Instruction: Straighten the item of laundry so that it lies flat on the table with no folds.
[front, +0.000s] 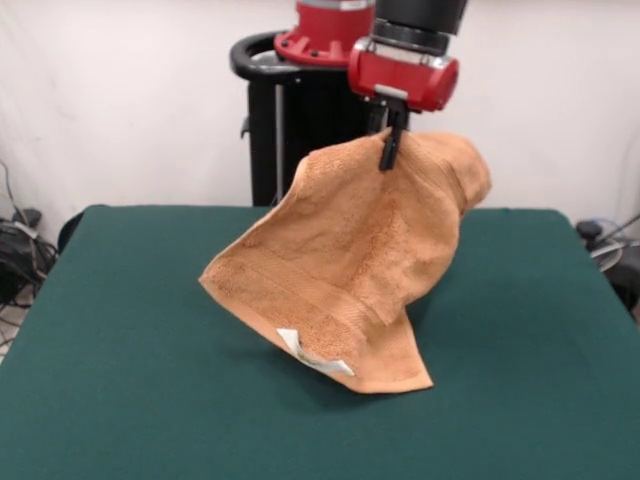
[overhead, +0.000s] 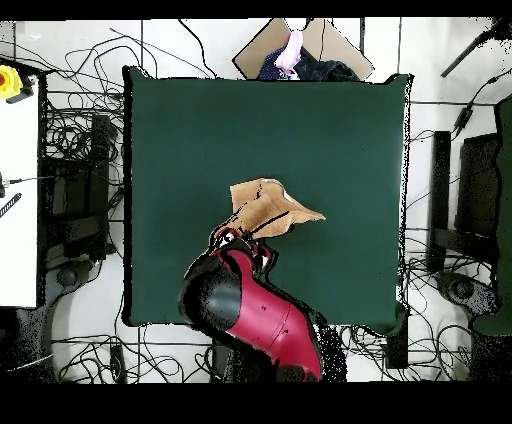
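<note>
The orange-tan terry towel (front: 350, 260) hangs in the air from my gripper (front: 392, 150), which is shut on its upper edge. The towel drapes down and forward, its woven band and small white label (front: 312, 355) at the lower end, which hangs close to the green table (front: 120, 340); I cannot tell whether it touches. The top right part bulges in a fold. In the overhead view the towel (overhead: 270, 208) shows as a crumpled shape beside the red arm (overhead: 250, 305), above the middle of the table (overhead: 200, 130); the gripper itself is hidden under the arm there.
The black pedestal (front: 290, 110) stands behind the table's far edge. Cables lie on the floor round the table (overhead: 80, 170). A cardboard box (overhead: 300, 50) sits beyond the table's far edge in the overhead view. A white table (overhead: 18, 200) stands at the left.
</note>
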